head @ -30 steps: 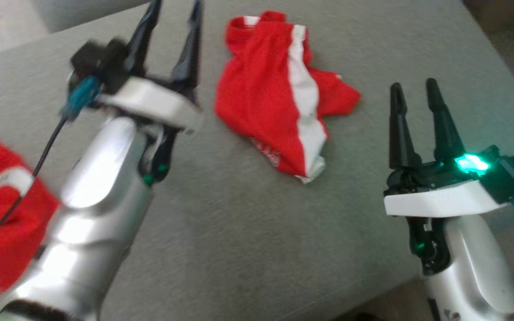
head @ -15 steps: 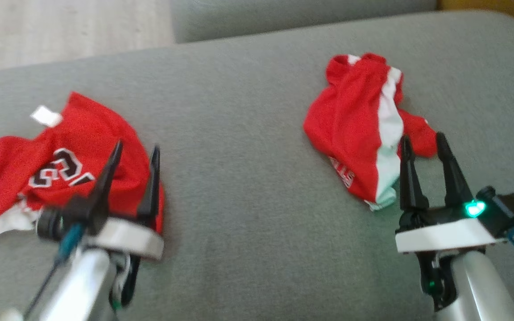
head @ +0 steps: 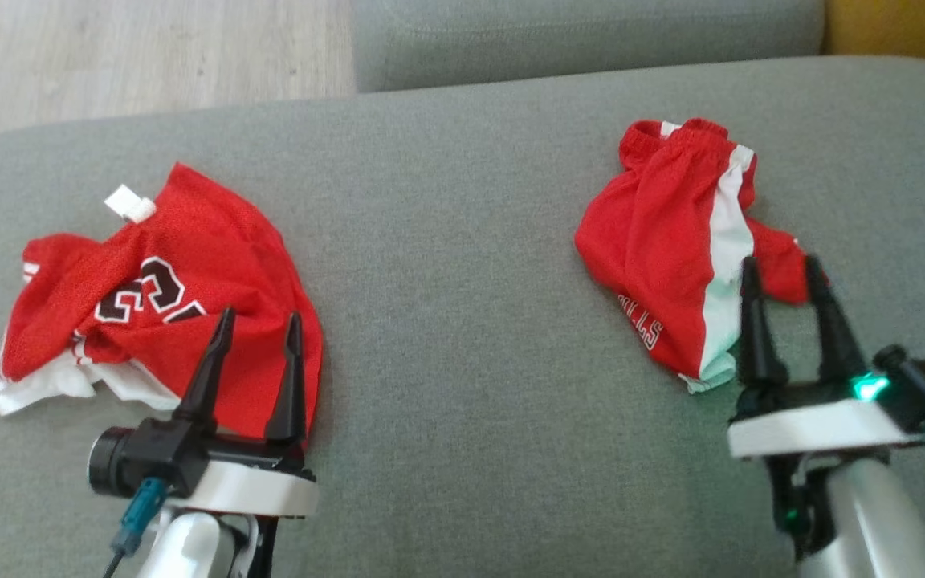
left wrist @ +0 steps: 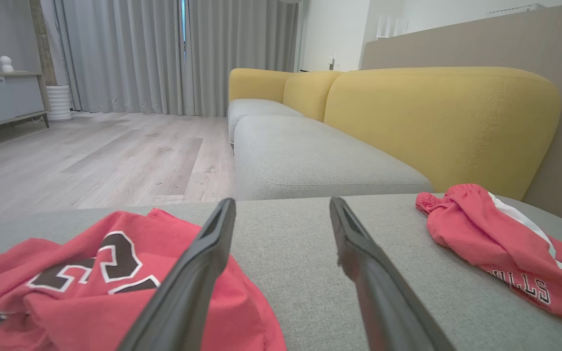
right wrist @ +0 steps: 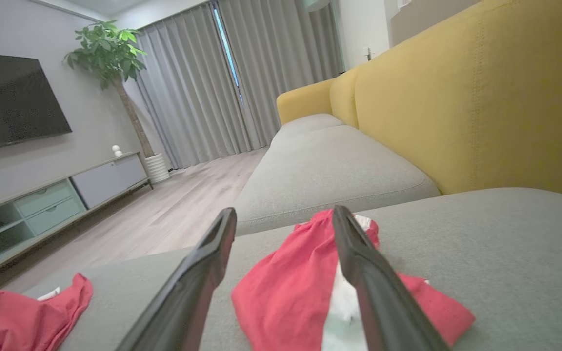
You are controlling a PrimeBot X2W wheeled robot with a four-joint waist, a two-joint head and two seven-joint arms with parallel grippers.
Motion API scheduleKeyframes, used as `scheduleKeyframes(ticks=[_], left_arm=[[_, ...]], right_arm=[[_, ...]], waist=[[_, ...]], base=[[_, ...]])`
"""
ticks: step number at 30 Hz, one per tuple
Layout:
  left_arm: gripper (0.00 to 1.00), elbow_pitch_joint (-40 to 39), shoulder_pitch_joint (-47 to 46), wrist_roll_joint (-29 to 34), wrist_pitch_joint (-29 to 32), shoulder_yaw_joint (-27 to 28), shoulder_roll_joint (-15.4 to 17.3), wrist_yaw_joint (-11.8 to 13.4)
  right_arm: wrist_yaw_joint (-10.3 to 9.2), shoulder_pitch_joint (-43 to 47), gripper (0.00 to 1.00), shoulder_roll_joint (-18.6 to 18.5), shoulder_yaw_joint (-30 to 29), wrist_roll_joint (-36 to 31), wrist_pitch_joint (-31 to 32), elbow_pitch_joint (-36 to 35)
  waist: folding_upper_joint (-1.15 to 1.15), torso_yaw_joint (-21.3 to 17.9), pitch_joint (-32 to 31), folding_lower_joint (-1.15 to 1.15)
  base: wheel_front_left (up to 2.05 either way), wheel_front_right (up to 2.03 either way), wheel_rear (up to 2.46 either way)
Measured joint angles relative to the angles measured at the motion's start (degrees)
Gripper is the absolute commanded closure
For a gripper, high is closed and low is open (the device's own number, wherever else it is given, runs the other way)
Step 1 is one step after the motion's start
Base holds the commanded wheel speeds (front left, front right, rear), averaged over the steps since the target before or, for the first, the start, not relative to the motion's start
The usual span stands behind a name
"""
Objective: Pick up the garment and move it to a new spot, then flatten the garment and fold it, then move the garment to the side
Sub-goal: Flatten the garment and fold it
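The left gripper (head: 260, 315) is being held wide and empty, its fingers straddling the right edge of the jersey (head: 189, 265), which is lying crumpled at the left of the grey cushion (head: 446, 281). The right gripper (head: 780, 261) is also being held wide and empty, at the near right of the bunched shorts (head: 655, 233). Whether either gripper is touching cloth cannot be told.

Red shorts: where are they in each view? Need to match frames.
Head view: red shorts right of centre.
Left wrist view: at the right edge.
Right wrist view: bottom centre.
Shared landmark: numbered red jersey, left of them in every view.
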Motion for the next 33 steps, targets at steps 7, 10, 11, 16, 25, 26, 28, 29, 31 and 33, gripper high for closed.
scheduleKeyframes(ticks=[7, 10, 11, 16, 25, 26, 28, 29, 31, 33], left_arm=[[0.00, 0.6, -1.9, 2.0, 0.0, 1.4, -2.2, -2.6], [0.00, 1.1, -3.3, 2.9, 0.0, 1.4, -3.2, -3.6], [0.00, 1.3, -3.8, 3.1, 0.0, 1.5, -3.6, -3.9], [0.00, 2.5, -5.1, 3.7, 0.0, 1.8, -4.6, -5.2], [0.00, 3.4, -7.4, 4.9, -0.1, 3.0, -6.2, -6.6], [0.00, 3.6, -7.4, 5.2, -0.1, 3.0, -6.3, -6.7], [0.00, 3.8, -7.4, 5.2, -0.1, 3.0, -6.4, -6.8], [0.00, 3.9, -7.4, 5.2, -0.1, 3.0, -6.5, -6.9], [0.00, 4.2, -7.4, 5.3, -0.1, 3.2, -6.7, -7.1], [0.00, 4.3, -7.4, 5.3, -0.1, 3.3, -6.8, -7.1]], right_arm=[[0.00, -10.2, 0.00, 0.0, -5.7, -1.9, 0.0, 7.4], [0.00, -15.9, 0.00, -0.1, -9.2, 0.6, 0.0, 15.6], [0.01, -17.7, 0.00, 0.0, -10.5, 0.4, 0.3, 18.5], [0.01, -26.3, 0.00, -0.1, -17.5, -3.6, 3.8, 30.9], [0.01, -34.9, 0.00, -0.1, -26.5, -10.8, 5.6, 45.0], [0.01, -35.4, 0.00, -0.2, -26.8, -10.9, 5.6, 46.2], [0.01, -36.0, 1.00, -0.1, -27.2, -10.9, 5.4, 47.2], [0.01, -36.5, 1.00, -0.1, -27.5, -11.3, 4.5, 47.8], [0.01, -37.4, 1.00, -0.2, -28.0, -11.8, 3.0, 48.6], [0.00, -38.2, 1.00, -0.2, -27.6, -12.0, 1.7, 48.7]], waist=[[0.00, 1.2, 3.1, 0.01], [0.00, 2.4, 4.3, 0.01], [0.00, 2.8, 4.8, 0.01], [0.00, 4.8, 7.1, 0.02], [0.00, 7.9, 10.0, 0.02], [0.00, 8.1, 10.1, 0.02], [0.00, 8.2, 10.2, 0.01], [0.00, 8.3, 10.3, 0.01], [0.00, 8.3, 10.2, 0.01], [0.00, 8.2, 9.9, 0.01]], base=[[0.00, 0.00, 0.00], [0.00, 0.00, 0.00], [0.00, 0.00, 0.00], [0.00, 0.00, 0.00], [0.00, 0.00, 0.00], [0.00, 0.00, 0.00], [0.00, 0.00, 0.00], [0.00, 0.00, 0.00], [0.00, 0.00, 0.00], [0.00, 0.00, 0.00]])
